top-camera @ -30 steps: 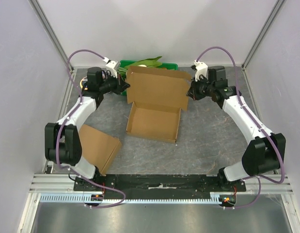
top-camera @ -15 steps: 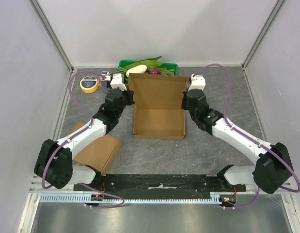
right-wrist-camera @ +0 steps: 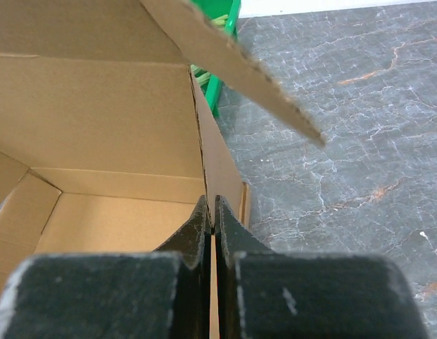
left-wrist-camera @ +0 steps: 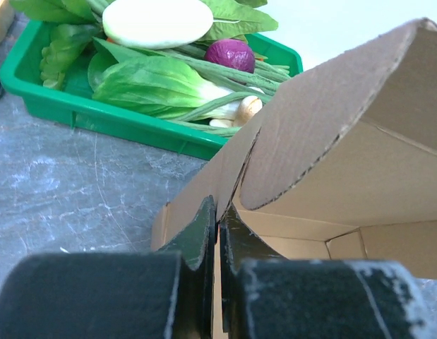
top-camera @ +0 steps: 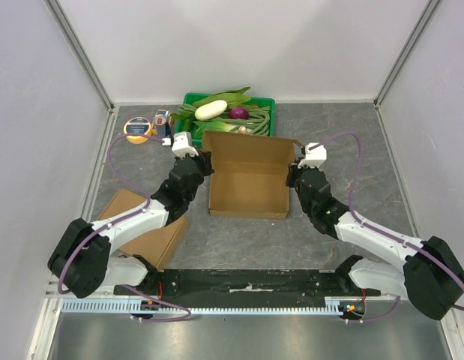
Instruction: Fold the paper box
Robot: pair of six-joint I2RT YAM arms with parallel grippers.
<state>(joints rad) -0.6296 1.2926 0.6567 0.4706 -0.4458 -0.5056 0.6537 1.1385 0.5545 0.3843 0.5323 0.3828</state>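
Since a sec ago both arms have drawn back toward the bottom of the frame, and the paper box (top-camera: pixel 248 196) came w/ them. It was skewed up by the tray, is now square-on at centre, and its lid reads shorter from above, so prob. more upright.

Left tool (left-wrist-camera: pixel 218 212) is closed right down, pinching the lid's left side flap w/ only the cardboard's thickness between the fingers. Right tool (right-wrist-camera: pixel 211 206) is the same, clamped on the lid's right side flap. In the top view they sit just left and right of centre, either side of the box.

Outward: the lid (top-camera: pixel 250 148) rises from the back wall. Its rounded ear flap (left-wrist-camera: pixel 331 113) hangs loose above the left tool, and the other ear (right-wrist-camera: pixel 232 63) hangs loose above the right tool; neither is tucked. Just behind, upper centre, is a green tray (top-camera: pixel 188 101) of veg. A yellow tape roll (top-camera: pixel 137 129) sits upper left, and a second cardboard blank (top-camera: pixel 145 229) lies lower left under the left arm.

Step, imo: box placed & lid held by its side flaps, closing under way. The next move prob. needs one tool freed to turn the ears inward inside the walls, then the lid pressed down. The other should keep its pinch so the box doesn't skate on the surface (top-camera: pixel 336 135).
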